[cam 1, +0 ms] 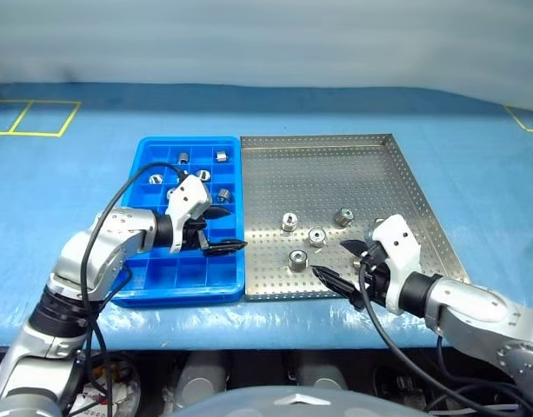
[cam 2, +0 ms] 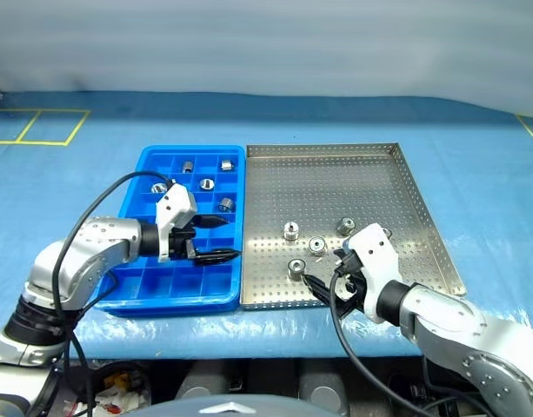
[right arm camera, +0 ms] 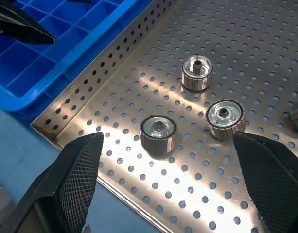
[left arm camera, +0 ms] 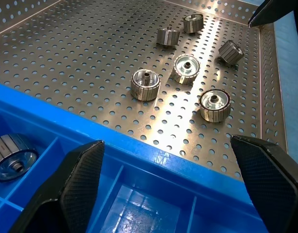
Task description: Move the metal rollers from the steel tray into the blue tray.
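Note:
The steel tray lies on the right and holds several metal rollers, among them one near its front edge and two behind it. Beside it on the left lies the blue tray, with several rollers in its far compartments. My left gripper hangs open and empty over the blue tray's right-hand compartments. My right gripper is open and empty low over the steel tray's front edge, just right of the nearest roller, which sits between its fingers in the right wrist view.
Both trays rest side by side on a blue table covering. Yellow tape lines mark it at the far left and far right. Black cables loop from both wrists. The table's front edge runs just below the trays.

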Action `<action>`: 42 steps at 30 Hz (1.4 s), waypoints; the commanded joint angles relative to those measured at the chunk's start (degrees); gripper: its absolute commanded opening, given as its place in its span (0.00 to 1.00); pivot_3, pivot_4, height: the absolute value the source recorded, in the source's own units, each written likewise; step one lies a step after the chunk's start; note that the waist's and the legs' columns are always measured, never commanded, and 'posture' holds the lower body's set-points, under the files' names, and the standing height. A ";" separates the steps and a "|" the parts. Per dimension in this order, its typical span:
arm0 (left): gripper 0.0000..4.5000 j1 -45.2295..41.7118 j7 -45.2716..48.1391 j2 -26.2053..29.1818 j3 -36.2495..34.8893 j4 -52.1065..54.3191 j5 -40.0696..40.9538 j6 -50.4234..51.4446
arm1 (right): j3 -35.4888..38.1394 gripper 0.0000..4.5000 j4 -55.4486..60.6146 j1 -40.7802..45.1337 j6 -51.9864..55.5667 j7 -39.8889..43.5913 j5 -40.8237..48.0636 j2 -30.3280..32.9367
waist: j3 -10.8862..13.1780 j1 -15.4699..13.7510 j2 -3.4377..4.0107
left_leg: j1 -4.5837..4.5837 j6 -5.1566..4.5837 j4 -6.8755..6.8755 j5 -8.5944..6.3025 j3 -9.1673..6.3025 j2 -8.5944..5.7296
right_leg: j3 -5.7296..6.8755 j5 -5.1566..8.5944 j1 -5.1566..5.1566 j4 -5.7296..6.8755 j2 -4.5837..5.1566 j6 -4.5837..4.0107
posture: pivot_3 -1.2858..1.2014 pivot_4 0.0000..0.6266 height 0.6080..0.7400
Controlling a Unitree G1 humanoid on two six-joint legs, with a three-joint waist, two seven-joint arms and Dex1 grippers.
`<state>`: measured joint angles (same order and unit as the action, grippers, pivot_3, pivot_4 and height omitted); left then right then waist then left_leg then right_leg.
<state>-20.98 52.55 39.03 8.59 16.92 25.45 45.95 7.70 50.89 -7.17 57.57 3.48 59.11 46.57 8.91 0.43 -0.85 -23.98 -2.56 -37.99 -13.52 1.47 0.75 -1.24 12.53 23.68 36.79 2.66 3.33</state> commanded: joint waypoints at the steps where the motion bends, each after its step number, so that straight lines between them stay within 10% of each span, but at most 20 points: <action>1: 1.00 -0.09 0.18 0.38 -0.57 2.88 1.07 0.21 | -0.29 0.99 1.80 -0.29 -2.07 0.68 -2.97 -0.73 | 0.00 -0.01 0.00 | 0.00 0.00 0.00 0.00 0.00 0.00 | 0.00 0.00 0.00 0.00 0.00 0.00 | 0.53 0.24 1.00; 42: 1.00 -8.94 3.08 -3.14 6.61 -2.43 -2.60 -3.53 | 0.37 0.99 1.95 -0.86 -1.09 2.27 -7.24 -4.30 | 0.00 -0.54 0.00 | 0.00 0.00 -0.09 0.00 -0.01 -0.04 | 0.02 -0.02 -0.05 0.01 -0.02 0.03 | 0.52 0.24 1.00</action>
<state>-28.47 54.95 36.10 13.60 15.27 24.23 43.33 7.13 50.96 -8.37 56.96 5.98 52.11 42.44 8.91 -0.11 -0.86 -23.98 -2.57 -38.09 -13.53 1.48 0.70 -1.25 12.50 23.63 36.80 2.65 3.38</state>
